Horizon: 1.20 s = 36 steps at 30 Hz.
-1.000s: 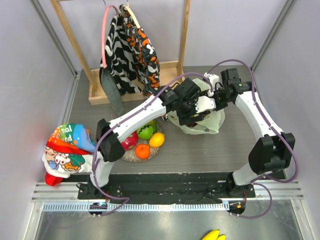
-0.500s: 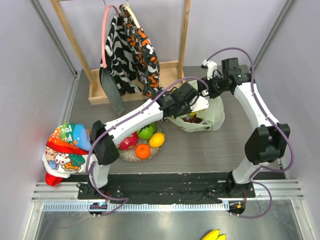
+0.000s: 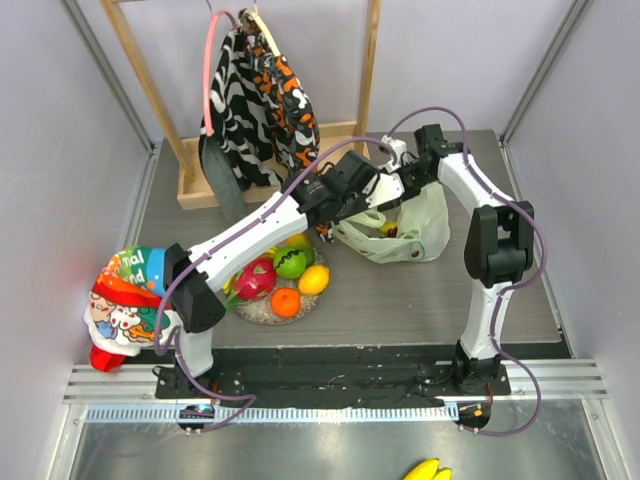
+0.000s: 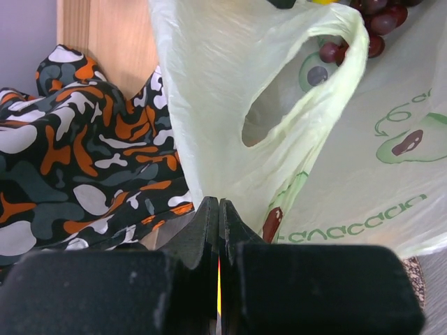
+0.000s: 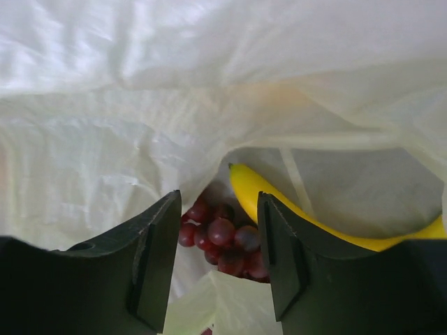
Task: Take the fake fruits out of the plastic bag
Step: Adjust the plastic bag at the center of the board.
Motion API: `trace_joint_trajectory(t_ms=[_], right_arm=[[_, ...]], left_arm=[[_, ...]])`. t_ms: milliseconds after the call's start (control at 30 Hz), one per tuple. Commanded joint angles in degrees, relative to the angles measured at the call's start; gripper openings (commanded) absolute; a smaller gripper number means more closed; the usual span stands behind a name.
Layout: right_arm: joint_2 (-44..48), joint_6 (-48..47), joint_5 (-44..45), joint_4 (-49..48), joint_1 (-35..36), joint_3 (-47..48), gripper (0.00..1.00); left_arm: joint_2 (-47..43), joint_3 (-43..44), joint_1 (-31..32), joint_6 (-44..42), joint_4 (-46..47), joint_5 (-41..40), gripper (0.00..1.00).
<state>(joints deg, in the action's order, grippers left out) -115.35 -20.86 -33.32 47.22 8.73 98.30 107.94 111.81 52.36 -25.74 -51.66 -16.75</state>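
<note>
Now that the left end effector [image 4: 218, 204], clenched on the bag [image 3: 426, 228] at one o'clock on the desk [image 3: 400, 300], has drawn its rim toward ten, the right end effector [image 5: 218, 201] — jaws apart — faces grapes [image 5: 223, 234] and banana [image 5: 244, 185] inside, reachable.

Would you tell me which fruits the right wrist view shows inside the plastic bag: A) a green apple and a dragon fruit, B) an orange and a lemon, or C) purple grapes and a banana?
C: purple grapes and a yellow banana lie inside the plastic bag.
</note>
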Motion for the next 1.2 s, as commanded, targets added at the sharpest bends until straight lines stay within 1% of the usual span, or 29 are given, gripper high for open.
trace_joint_trajectory(t_ms=[0, 67, 133, 167, 200, 233, 267, 300, 367, 400, 467, 567, 733, 767, 800, 967, 1033, 1100, 1133, 1167], right_arm=[[1.3, -1.0, 8.1, 1.2, 0.1, 3.0, 0.53], [0.2, -1.8, 10.1, 1.2, 0.1, 3.0, 0.53], [-1.2, -2.5, 11.6, 0.9, 0.1, 4.3, 0.54], [-3.5, -2.5, 11.7, 0.9, 0.1, 5.2, 0.60], [-4.6, -2.3, 11.7, 0.9, 0.2, 6.5, 0.63], [-6.2, -1.8, 11.4, 0.9, 0.1, 9.2, 0.66], [-7.4, -1.3, 10.7, 0.9, 0.1, 10.9, 0.74], [-10.3, -0.8, 10.1, 1.2, 0.1, 12.6, 0.77], [-13.0, 0.7, 7.2, 2.8, 0.2, 18.3, 0.82], [-16.0, 1.2, 6.0, 3.6, 0.2, 20.4, 0.84], [-18.6, 2.9, 1.9, 5.2, 0.2, 25.9, 0.86], [-21.8, 4.9, -2.6, 5.9, 0.4, 30.6, 0.90], [-25.5, 5.7, -1.3, 6.0, 2.2, 34.9, 0.94], [-26.0, 5.5, -1.9, 6.4, 2.3, 35.4, 0.94], [-26.2, 5.5, -4.4, 6.6, 2.3, 35.9, 0.94], [-23.3, 3.7, -12.3, 6.7, 2.3, 33.7, 0.94], [-22.5, 3.0, -14.0, 6.7, 2.3, 32.5, 0.94], [-23.0, 4.3, -13.0, 6.6, 3.0, 33.0, 0.95], [-23.5, 5.1, -9.0, 6.4, 3.4, 33.7, 0.95], [-24.2, 5.6, -7.7, 6.7, 4.1, 34.4, 0.95]], left_arm=[[-1.2, 1.7, 0.0, 0.7, 1.5, -0.5, 0.00], [-1.2, 1.8, 0.1, 0.8, 1.4, -0.2, 0.00], [-1.2, 2.2, 0.0, 1.0, 1.1, 0.3, 0.00], [-1.3, 2.1, 0.0, 1.0, 0.9, 0.7, 0.00], [-1.4, 2.2, 0.0, 1.0, 0.8, 0.9, 0.00], [-1.6, 1.8, 0.1, 0.9, 0.8, 1.4, 0.00], [-1.9, 1.5, 0.0, 1.0, 0.8, 1.5, 0.00], [-2.0, 1.5, 0.0, 1.0, 0.4, 1.7, 0.00], [-2.6, 0.6, 0.1, 1.2, 0.1, 2.3, 0.00], [-2.9, 0.2, 0.0, 1.1, -0.1, 2.4, 0.00], [-3.3, -0.7, 0.0, 1.2, -0.3, 2.5, 0.00], [-3.7, -1.5, 0.0, 1.0, -0.6, 2.4, 0.00], [-3.9, -1.6, 0.0, 1.0, -0.8, 2.2, 0.00], [-3.9, -1.7, 0.0, 1.0, -0.8, 2.1, 0.00], [-4.0, -1.7, 0.0, 0.8, -0.9, 2.0, 0.00], [-4.2, -2.2, 0.0, 0.9, -1.0, 2.3, 0.00], [-4.1, -2.3, 0.0, 0.9, -1.1, 2.3, 0.00], [-4.0, -2.2, 0.1, 1.0, -1.0, 2.3, 0.00], [-3.9, -1.9, 0.1, 1.0, -1.0, 2.3, 0.00], [-3.6, -1.7, 0.0, 1.0, -1.0, 2.3, 0.00]])
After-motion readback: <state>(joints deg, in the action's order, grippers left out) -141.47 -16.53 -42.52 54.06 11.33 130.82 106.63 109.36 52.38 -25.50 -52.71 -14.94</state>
